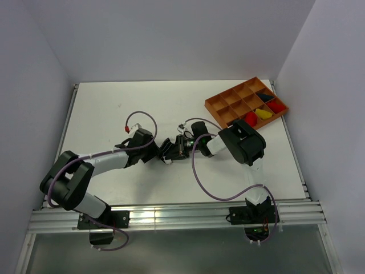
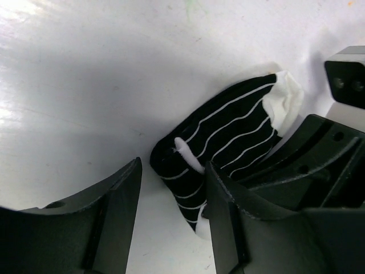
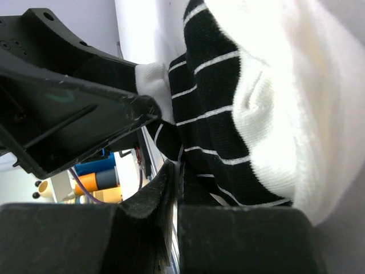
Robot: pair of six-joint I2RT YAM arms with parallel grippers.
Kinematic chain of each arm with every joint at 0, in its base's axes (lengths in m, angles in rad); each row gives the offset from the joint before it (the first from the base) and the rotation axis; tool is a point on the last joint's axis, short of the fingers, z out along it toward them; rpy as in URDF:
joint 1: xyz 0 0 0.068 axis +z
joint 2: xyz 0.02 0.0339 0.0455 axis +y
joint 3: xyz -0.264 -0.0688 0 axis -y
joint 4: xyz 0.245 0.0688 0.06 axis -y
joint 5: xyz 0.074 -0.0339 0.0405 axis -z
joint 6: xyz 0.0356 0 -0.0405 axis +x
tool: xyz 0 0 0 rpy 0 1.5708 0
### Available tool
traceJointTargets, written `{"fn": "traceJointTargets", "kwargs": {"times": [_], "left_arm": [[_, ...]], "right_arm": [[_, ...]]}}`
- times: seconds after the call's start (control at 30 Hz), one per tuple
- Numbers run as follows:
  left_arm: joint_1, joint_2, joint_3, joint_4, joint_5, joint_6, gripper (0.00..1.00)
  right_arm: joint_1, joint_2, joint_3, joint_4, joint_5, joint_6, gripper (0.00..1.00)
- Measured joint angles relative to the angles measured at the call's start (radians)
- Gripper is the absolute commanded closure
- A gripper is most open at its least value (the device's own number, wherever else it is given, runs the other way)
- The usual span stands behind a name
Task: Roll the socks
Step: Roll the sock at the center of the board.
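Observation:
The black-and-white striped sock [image 1: 169,149] lies at mid-table between my two grippers. In the left wrist view its partly rolled dark end [image 2: 182,171] sits between my left gripper's [image 2: 173,166] parted jaws, against the right-hand finger, with bare table between it and the other finger. Its white toe [image 2: 288,97] points away, toward the right gripper's fingers [image 2: 311,151]. My right gripper [image 3: 178,188] is shut on a thin fold of the striped sock [image 3: 228,114]. A red sock [image 1: 251,118] and a dark navy one [image 1: 263,97] lie in the tray.
An orange compartment tray [image 1: 228,97] stands at the back right, also holding a yellow bundle [image 1: 262,113] and another red piece [image 1: 276,105]. White walls close in the table on three sides. Purple cables loop beside both arms.

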Motion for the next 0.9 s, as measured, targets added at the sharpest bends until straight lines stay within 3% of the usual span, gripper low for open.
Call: {"fn": "traceJointTargets", "kwargs": {"times": [0.13,0.27,0.37,0.5,0.6,0.9], "left_arm": [[0.0,0.016,0.0,0.027,0.008,-0.008,0.55],[0.0,0.039,0.0,0.049,0.014,-0.015,0.82],[0.0,0.045,0.003,0.058,0.018,-0.013,0.94],[0.0,0.055,0.014,0.057,0.019,-0.012,1.0],[0.0,0.058,0.027,0.037,0.019,-0.008,1.0],[-0.005,0.085,0.093,-0.056,0.018,0.016,1.0]], "right_arm": [[-0.003,0.005,0.001,0.003,-0.005,0.008,1.0],[-0.003,0.004,0.002,-0.005,-0.003,0.001,0.92],[-0.003,-0.011,0.004,-0.034,0.01,-0.024,0.82],[0.0,-0.08,-0.007,-0.116,0.082,-0.104,0.63],[0.012,-0.166,-0.036,-0.179,0.178,-0.186,0.55],[0.194,-0.445,-0.12,-0.288,0.618,-0.454,0.54]]}}
